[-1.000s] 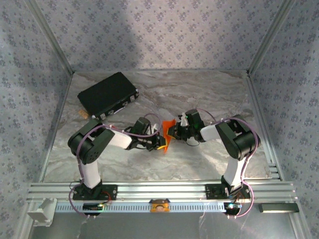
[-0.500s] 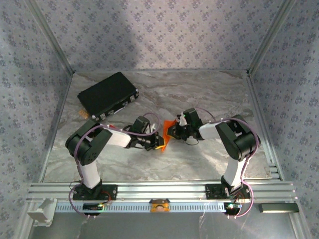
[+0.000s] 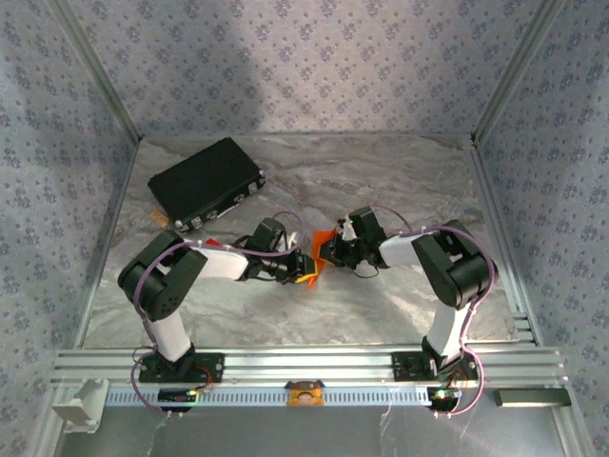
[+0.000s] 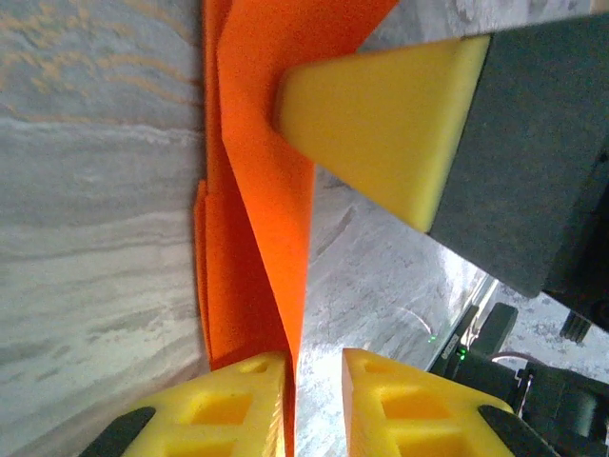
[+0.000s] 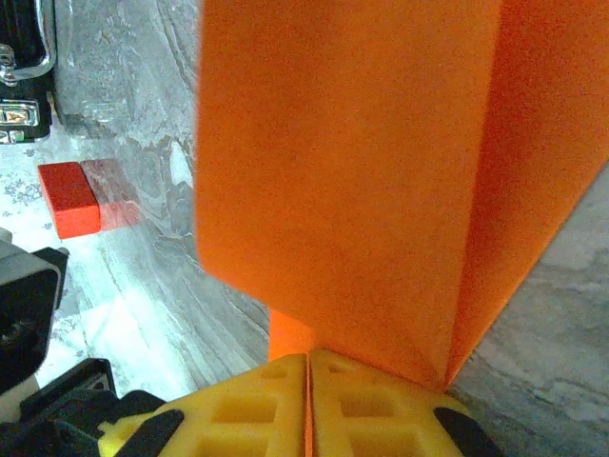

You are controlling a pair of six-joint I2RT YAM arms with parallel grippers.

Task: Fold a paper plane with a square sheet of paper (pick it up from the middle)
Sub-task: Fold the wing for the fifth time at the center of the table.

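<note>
The bright orange sheet of paper (image 3: 313,261), folded along creases into a narrow plane shape, stands on edge at the table's middle between both grippers. My right gripper (image 5: 309,357) is shut on the paper's (image 5: 352,171) lower edge. Its yellow fingertip (image 4: 381,124) shows in the left wrist view, lying against the paper (image 4: 257,143). My left gripper (image 4: 314,357) is open by a narrow gap. The paper's fold edge rests against the inner face of its left finger (image 4: 233,400), and the other finger stands clear of it. Seen from above, the left gripper (image 3: 297,270) and right gripper (image 3: 329,252) almost meet.
A black case (image 3: 205,181) lies at the back left of the marble table (image 3: 400,181). A small red block (image 5: 68,198) sits on the table to the left in the right wrist view. Patterned walls and metal rails enclose the table.
The left gripper's jaws have parted and let go of the orange paper. The left arm's elbow has swung to the left. The right gripper still holds the paper.
</note>
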